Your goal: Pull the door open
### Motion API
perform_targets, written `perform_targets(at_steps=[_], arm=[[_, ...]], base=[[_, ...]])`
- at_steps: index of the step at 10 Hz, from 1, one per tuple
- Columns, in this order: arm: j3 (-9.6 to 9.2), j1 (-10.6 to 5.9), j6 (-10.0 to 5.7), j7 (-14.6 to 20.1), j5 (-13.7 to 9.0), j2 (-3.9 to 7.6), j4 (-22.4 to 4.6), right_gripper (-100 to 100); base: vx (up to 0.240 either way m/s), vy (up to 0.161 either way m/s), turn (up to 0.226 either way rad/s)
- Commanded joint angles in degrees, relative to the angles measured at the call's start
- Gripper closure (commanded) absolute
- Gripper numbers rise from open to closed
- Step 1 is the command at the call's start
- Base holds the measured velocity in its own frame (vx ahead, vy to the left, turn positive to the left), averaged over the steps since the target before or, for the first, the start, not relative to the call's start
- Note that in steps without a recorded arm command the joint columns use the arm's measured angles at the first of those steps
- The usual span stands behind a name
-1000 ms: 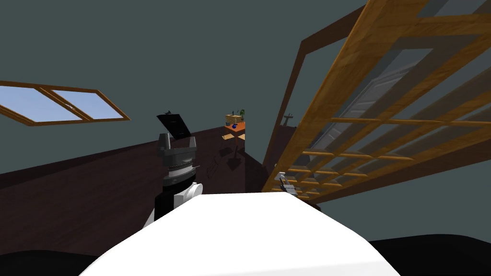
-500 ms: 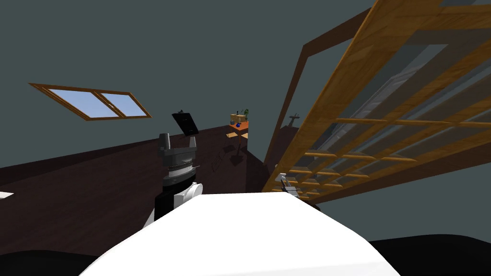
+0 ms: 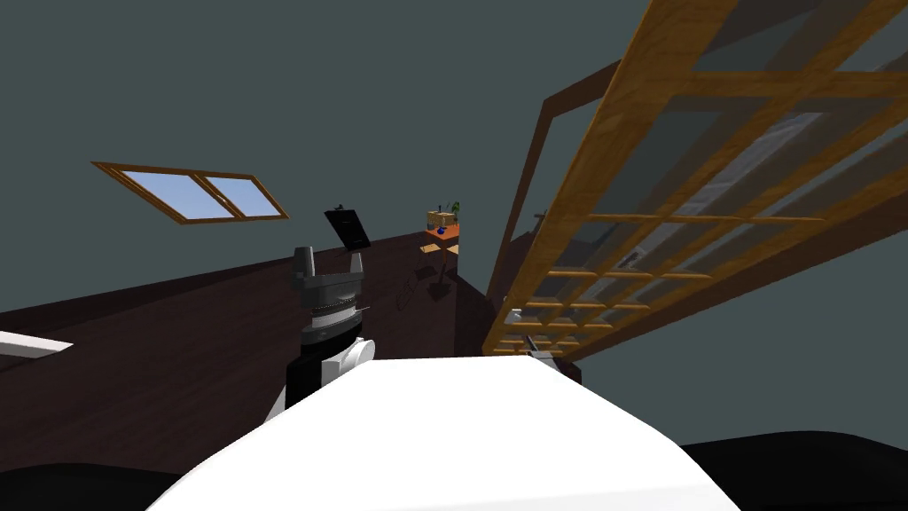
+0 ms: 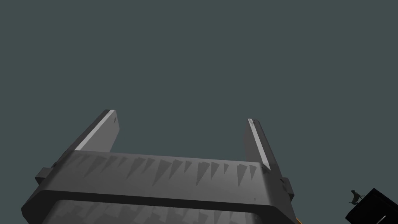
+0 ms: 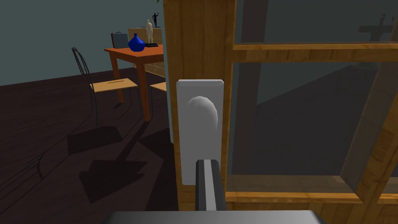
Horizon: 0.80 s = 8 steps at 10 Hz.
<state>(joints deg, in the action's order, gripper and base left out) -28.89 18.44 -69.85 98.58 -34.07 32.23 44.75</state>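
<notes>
A wooden lattice door (image 3: 612,177) with glass panes stands swung away from its dark brown frame (image 3: 529,177). On its edge stile (image 5: 198,39) sits a grey plate (image 5: 200,155) with a rounded grey knob (image 5: 203,112). My right gripper (image 5: 210,162) is shut, its two fingers pressed together into one narrow blade. The tips rest at the plate just under the knob, with nothing seen between them. In the head view that gripper (image 3: 535,342) sits at the door's near corner. My left gripper (image 3: 330,260) is raised to my left, open (image 4: 182,116) and empty.
Beyond the door's edge stand an orange table (image 5: 132,52) with a blue vase (image 5: 136,43) and a wire-backed chair (image 5: 105,87) on the dark wood floor. A window (image 3: 191,191) and a black panel (image 3: 348,228) lie further left.
The door leaf has swung back toward its frame, with my right gripper staying at its corner. My head view has turned, shifting the window rightward. The left arm holds still.
</notes>
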Motion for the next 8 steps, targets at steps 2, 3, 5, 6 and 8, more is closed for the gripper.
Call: perform_targets(at_steps=[2, 3, 5, 6, 8], arm=[[0.10, 0.51, -0.44, 0.06, -0.19, 0.04, -0.08, -100], [0.62, -0.25, 0.29, -0.33, -0.35, -0.48, -0.20, -100], [1.05, -0.98, 1.00, -0.67, -0.47, -0.91, -0.29, -100], [1.34, -1.45, 1.47, -0.89, -0.55, -1.20, -0.34, -100], [1.50, -1.59, 1.81, -1.13, -0.61, -1.35, -0.01, -100]], base=[[-0.153, 0.066, -0.087], [0.117, 0.009, 0.064], [0.196, -0.021, 0.043], [0.199, -0.060, 0.065], [0.177, -0.016, 0.041]])
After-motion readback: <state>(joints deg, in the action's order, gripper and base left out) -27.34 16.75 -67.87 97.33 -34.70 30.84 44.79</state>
